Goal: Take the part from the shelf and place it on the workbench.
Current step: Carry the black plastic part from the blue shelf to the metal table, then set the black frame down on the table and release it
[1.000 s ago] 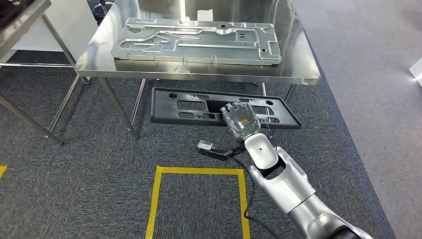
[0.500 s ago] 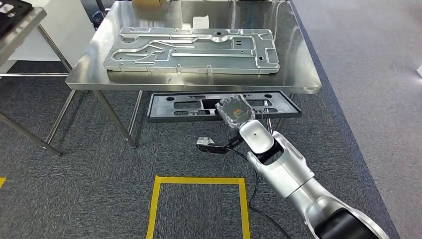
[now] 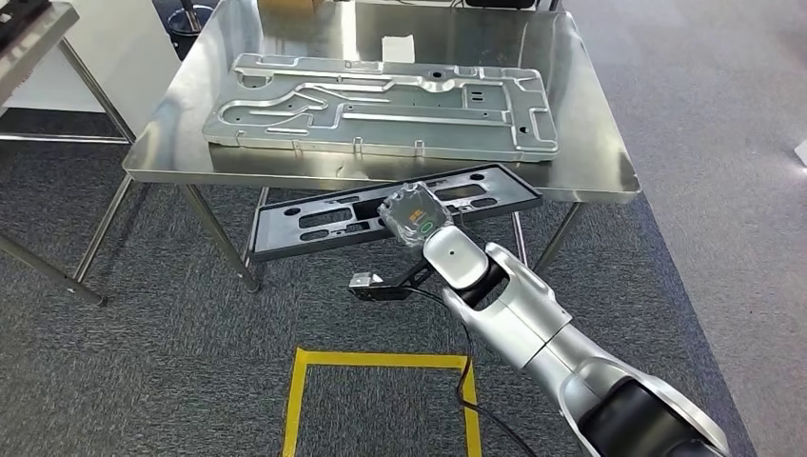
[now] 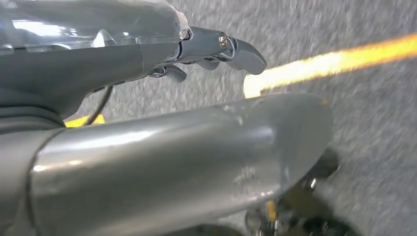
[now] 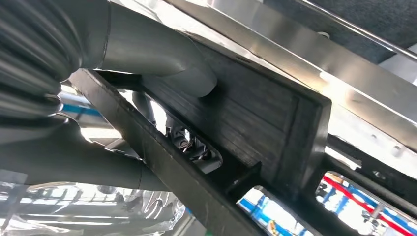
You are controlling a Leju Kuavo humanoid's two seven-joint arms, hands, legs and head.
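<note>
Head view, part: the long black plastic part (image 3: 324,214) with cut-out openings hangs in the air just in front of the workbench's near edge, tilted, its right end higher and close in front of the table lip, its left end lower.
Right hand: the right hand (image 3: 415,215) grips the black part near its middle; in the right wrist view the thumb (image 5: 162,59) presses on the part's ribbed face (image 5: 255,118) while darker fingers (image 5: 189,145) hook through one opening from the other side.
Right arm: the silver arm (image 3: 533,333) reaches up from the lower right toward the bench, with a small camera bracket (image 3: 373,286) and a black cable beside the wrist.
Workbench: the steel workbench (image 3: 590,162) carries a large grey metal plate (image 3: 381,105) with milled channels, lying flat across most of the top.
Left hand: the left hand (image 4: 216,49) hangs over grey carpet with its fingers open and nothing in them.
Floor: yellow tape (image 3: 381,360) marks a square on the carpet below the robot.
Side: a second metal table (image 3: 38,29) stands at the far left.
</note>
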